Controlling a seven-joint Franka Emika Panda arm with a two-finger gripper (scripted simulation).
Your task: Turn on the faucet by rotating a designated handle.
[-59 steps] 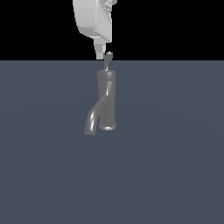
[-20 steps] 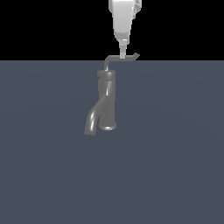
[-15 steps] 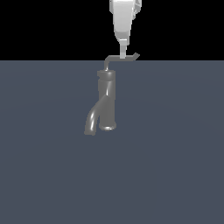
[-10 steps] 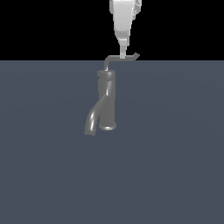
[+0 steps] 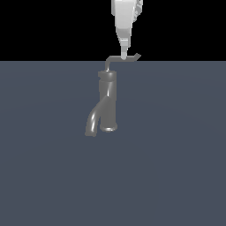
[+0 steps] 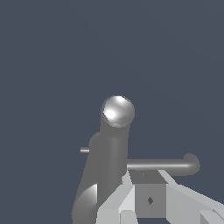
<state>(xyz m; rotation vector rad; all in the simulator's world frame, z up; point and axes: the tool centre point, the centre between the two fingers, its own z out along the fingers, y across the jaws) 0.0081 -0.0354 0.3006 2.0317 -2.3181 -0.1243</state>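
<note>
Now: gripper on the handle, already turned a long way

Faucet [image 5: 107, 103] stands upright mid-desk [image 5: 176, 154], spout curving down toward the exterior view's left. Handle [image 5: 122, 59] juts from its top toward the exterior view's right, tip upturned. Gripper [image 5: 124, 54] comes straight down onto the rod's middle; both fingers seem to be against one side of it, but whether they're closed I cannot tell, since the wrist view is partly blocked by the faucet body. Step: engage and rotate. Next move likely needs a sideways sweep around the faucet axis, keeping contact.
</note>
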